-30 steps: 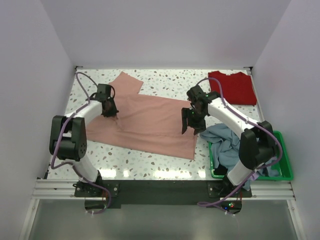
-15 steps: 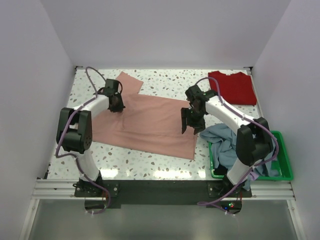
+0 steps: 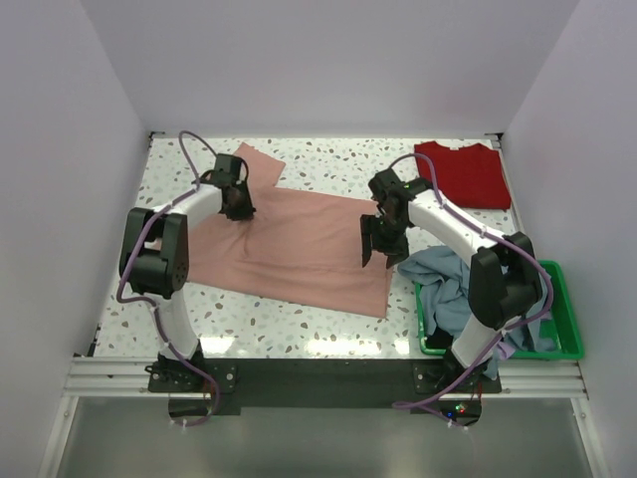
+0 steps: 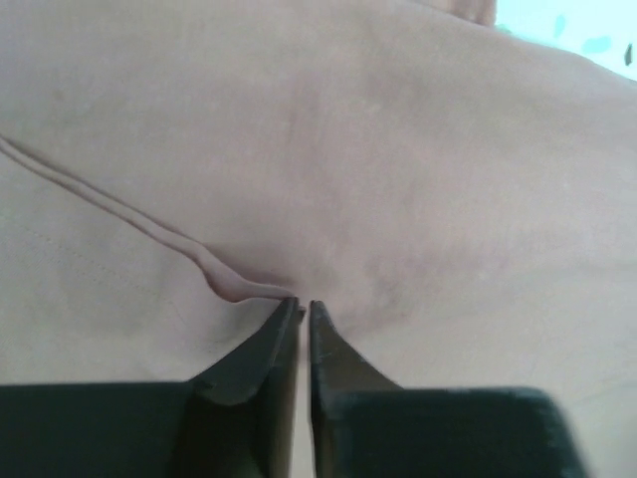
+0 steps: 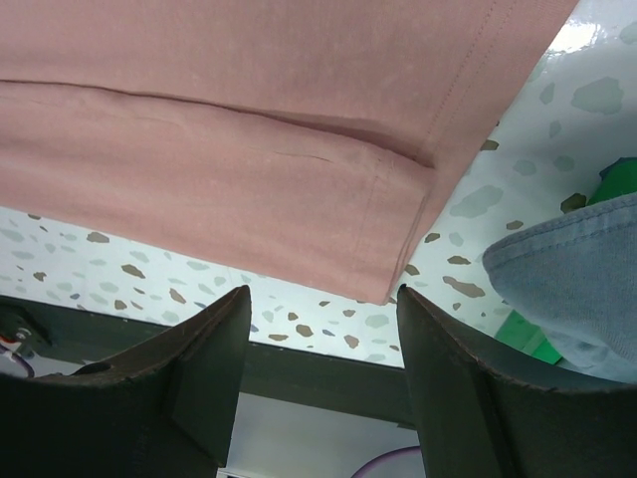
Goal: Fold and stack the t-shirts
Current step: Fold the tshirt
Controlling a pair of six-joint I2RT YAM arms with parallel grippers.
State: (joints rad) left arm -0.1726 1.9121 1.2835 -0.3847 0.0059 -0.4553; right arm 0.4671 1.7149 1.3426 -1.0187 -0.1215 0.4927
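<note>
A salmon-pink t-shirt (image 3: 299, 239) lies spread across the middle of the table. My left gripper (image 3: 237, 204) is low on its back-left part near the sleeve. In the left wrist view the left gripper (image 4: 303, 304) is shut, with a raised fold of the pink shirt (image 4: 398, 149) at its tips. My right gripper (image 3: 381, 249) hangs open above the shirt's right edge. In the right wrist view the right gripper (image 5: 323, 294) is empty, with the hem corner of the pink shirt (image 5: 249, 119) between its fingers. A deep red t-shirt (image 3: 466, 174) lies folded at the back right.
A green basket (image 3: 562, 299) stands at the front right, and a light blue-grey shirt (image 3: 443, 274) spills over its left rim onto the table. That blue-grey shirt (image 5: 572, 269) and a bit of the basket (image 5: 622, 179) show right of the right gripper. White walls close off three sides.
My left gripper has moved back and to the right along the pink shirt, and the shirt's left edge has shifted right with it. The right arm has hardly moved.
</note>
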